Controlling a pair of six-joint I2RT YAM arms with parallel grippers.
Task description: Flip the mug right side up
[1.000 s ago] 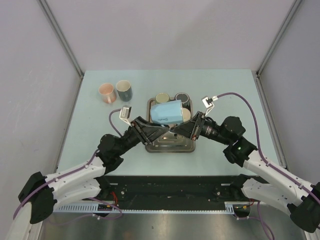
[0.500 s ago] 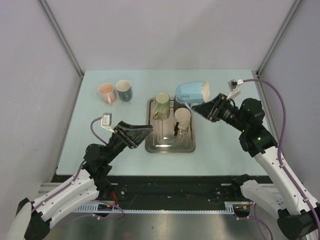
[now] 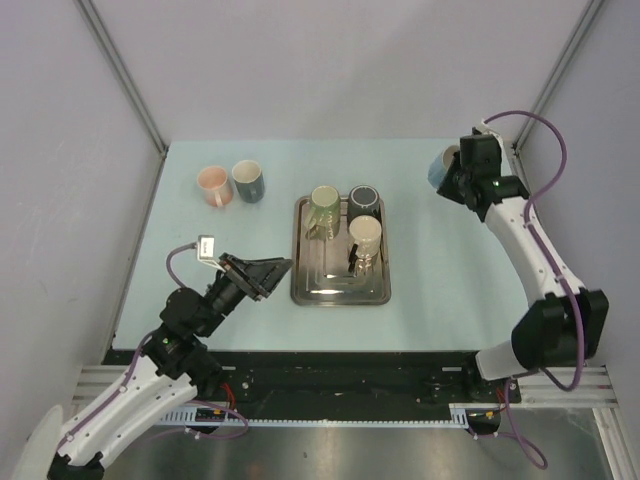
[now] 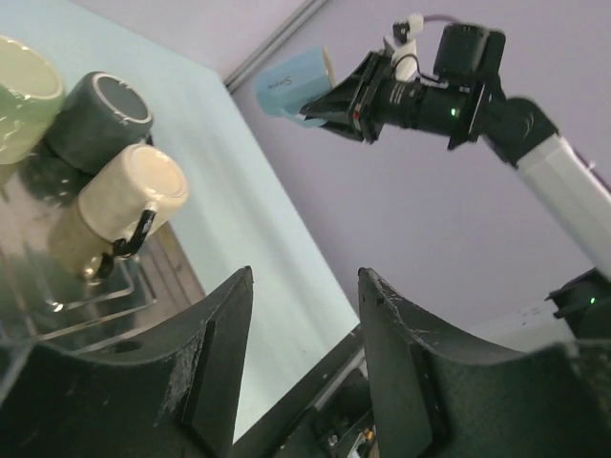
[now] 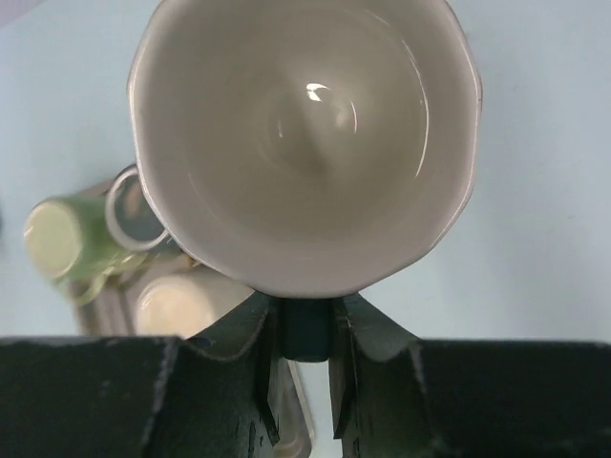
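The light blue mug (image 3: 441, 167) with a white inside is held above the far right of the table. My right gripper (image 3: 453, 179) is shut on its handle. In the right wrist view the mug's open mouth (image 5: 305, 143) faces the camera, and the right gripper (image 5: 304, 329) clamps the handle just below the rim. The left wrist view shows the mug (image 4: 291, 84) tilted on its side in the air, held by the right gripper (image 4: 339, 95). My left gripper (image 3: 285, 265) is open and empty, left of the tray; its jaws stand apart in its own view (image 4: 305, 277).
A metal tray (image 3: 340, 290) at the table's middle holds a green mug (image 3: 322, 205), a dark mug (image 3: 364, 200) and a cream mug (image 3: 365, 238). A pink mug (image 3: 212, 183) and a grey-blue mug (image 3: 247, 180) stand at the far left.
My right arm carried the blue mug from above the tray to the far right. My left gripper drew back toward the near left.
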